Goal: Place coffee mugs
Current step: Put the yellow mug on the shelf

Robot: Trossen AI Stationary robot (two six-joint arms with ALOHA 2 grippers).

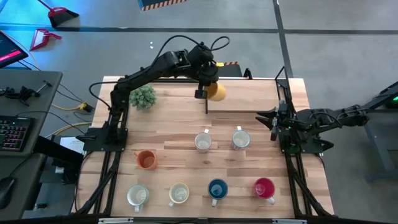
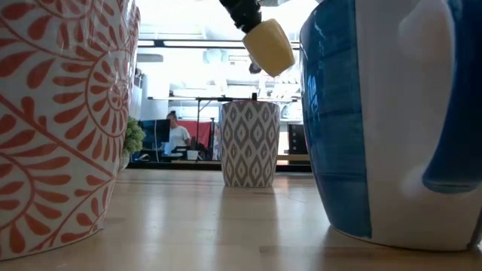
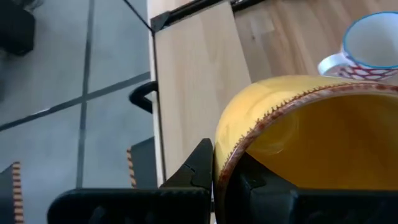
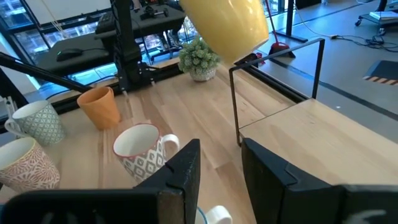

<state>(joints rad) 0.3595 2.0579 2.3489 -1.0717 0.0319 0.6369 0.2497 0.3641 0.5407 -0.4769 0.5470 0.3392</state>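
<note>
My left gripper is shut on a yellow mug and holds it in the air over the left end of a raised wooden shelf at the table's far side. The low view shows this mug tilted high above the table. More coffee mugs stand upright on their bases: orange, white, patterned, and a near row of white, cream, blue and red-pink. My right gripper waits open at the table's right edge, holding nothing. My left gripper pinches the yellow mug's wall at its rim, one finger outside the mug and the other inside. The fingers slant down at it from the table's left. The mug is lifted clear and hangs tilted below the gripper.
A small green potted plant stands at the far left of the table. The shelf rests on a thin black frame in the far right corner. Bare wood lies between the plant and the mugs.
</note>
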